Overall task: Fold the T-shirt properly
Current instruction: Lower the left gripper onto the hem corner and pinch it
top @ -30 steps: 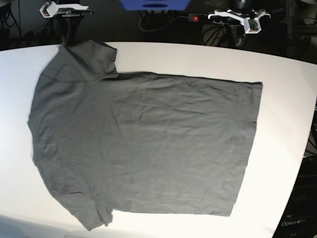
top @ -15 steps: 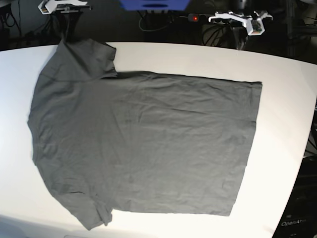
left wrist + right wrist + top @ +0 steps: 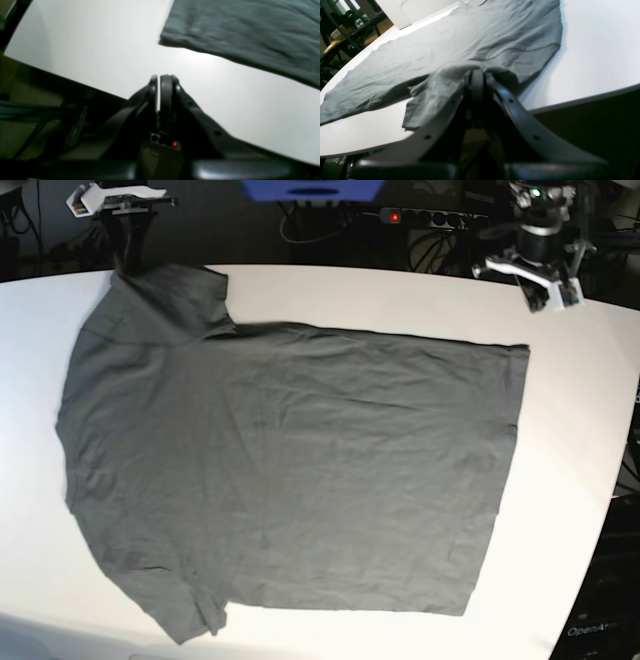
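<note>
A: Count?

B: One T-shirt (image 3: 290, 470), dark grey, no print. Two grippers. One white table (image 3: 420, 295). No containers anywhere.

A: Where's the shirt?

B: Spread flat on the table, fills most of the base view. Hem edge runs down that view's right side, sleeves on its left, one up top, one at the bottom. Wrinkly all over. Upper sleeve sits at the far table edge, a bit rumpled.

A: Right gripper?

B: Right gripper (image 3: 477, 75) is at the far left corner in the base view, right by that upper sleeve. Wrist view: jaws pressed together, sleeve cloth bunched up against the tips. Pinching it or only behind it, can't tell, the tips hide the contact.

A: Left one?

B: Left gripper (image 3: 160, 78) is pressed together too, only a thin slit between the fingers, nothing in it. It hangs over the table's far edge, near the hem corner of the T-shirt but apart from it, bare table between. In the base view it's top right, above the table edge.

A: Anything else?

B: Power strip with a red light (image 3: 420, 217) behind the table.
</note>
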Controlling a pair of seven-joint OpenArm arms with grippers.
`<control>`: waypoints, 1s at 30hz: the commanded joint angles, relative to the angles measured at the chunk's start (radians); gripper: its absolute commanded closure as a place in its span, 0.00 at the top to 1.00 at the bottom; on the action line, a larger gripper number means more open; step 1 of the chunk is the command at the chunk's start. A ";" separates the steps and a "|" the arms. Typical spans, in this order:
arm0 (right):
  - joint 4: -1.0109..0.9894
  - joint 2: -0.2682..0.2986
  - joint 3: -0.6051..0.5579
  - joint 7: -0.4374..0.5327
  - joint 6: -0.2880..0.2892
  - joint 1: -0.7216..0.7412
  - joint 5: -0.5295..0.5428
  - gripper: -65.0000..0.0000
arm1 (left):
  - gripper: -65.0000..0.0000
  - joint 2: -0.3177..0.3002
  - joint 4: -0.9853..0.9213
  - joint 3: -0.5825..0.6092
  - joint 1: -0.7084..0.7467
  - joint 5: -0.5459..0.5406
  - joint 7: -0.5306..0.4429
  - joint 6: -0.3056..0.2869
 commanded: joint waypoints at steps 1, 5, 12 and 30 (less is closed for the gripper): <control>0.011 0.007 0.005 0.032 0.004 -0.016 0.010 0.00 | 0.02 -0.006 0.017 -0.024 -0.016 0.000 0.003 -0.001; 0.008 0.007 0.005 0.032 0.004 -0.016 0.010 0.00 | 0.02 -0.006 0.014 -0.092 -0.091 0.000 0.124 -0.077; 0.008 0.020 0.005 0.032 0.004 -0.016 0.010 0.00 | 0.02 -0.004 0.011 -0.181 -0.208 0.000 0.275 -0.303; 0.008 0.020 0.005 0.032 0.004 -0.019 0.010 0.00 | 0.02 -0.043 -0.150 -0.327 -0.341 0.001 0.344 -0.556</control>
